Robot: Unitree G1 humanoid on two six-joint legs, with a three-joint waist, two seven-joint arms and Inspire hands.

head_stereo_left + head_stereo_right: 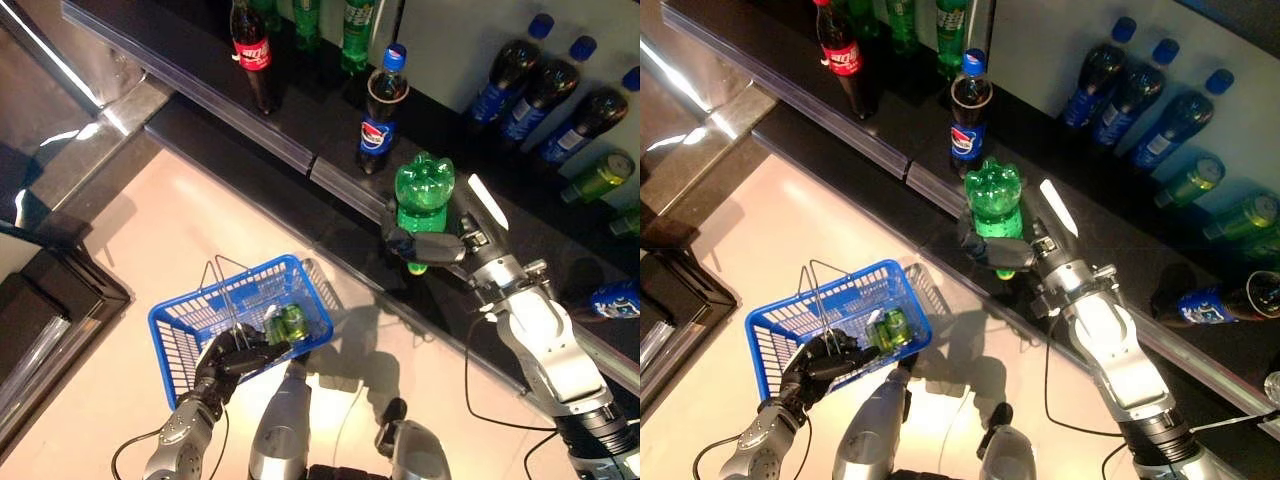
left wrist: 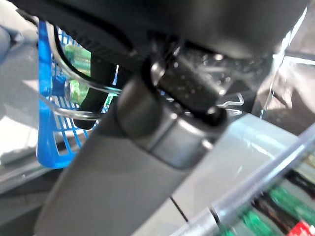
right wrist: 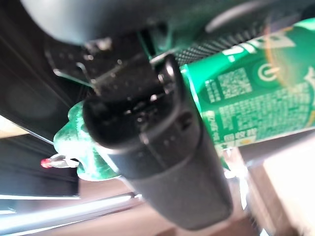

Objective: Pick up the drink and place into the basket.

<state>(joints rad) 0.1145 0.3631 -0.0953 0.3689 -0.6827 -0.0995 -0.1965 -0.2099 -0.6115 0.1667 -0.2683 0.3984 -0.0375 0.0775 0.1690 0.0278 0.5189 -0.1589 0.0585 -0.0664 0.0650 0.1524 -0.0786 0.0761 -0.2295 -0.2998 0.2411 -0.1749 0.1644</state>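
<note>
Cola bottles (image 1: 381, 110) crowd shelf (image 1: 240, 110) beside gripped green bottle (image 1: 424, 205).

You have a bright green bottle (image 1: 424, 205) with a green label printed in white in the dark right hand (image 1: 420, 243), and a blue mesh basket (image 1: 190, 322) with wire handles in the dark left hand (image 1: 232, 358). Inside the basket you see a green can (image 1: 288, 323). On the black shelf (image 1: 300, 110) stand a dark cola bottle (image 1: 381, 105) with blue cap and a red-labelled bottle (image 1: 252, 52).
</note>
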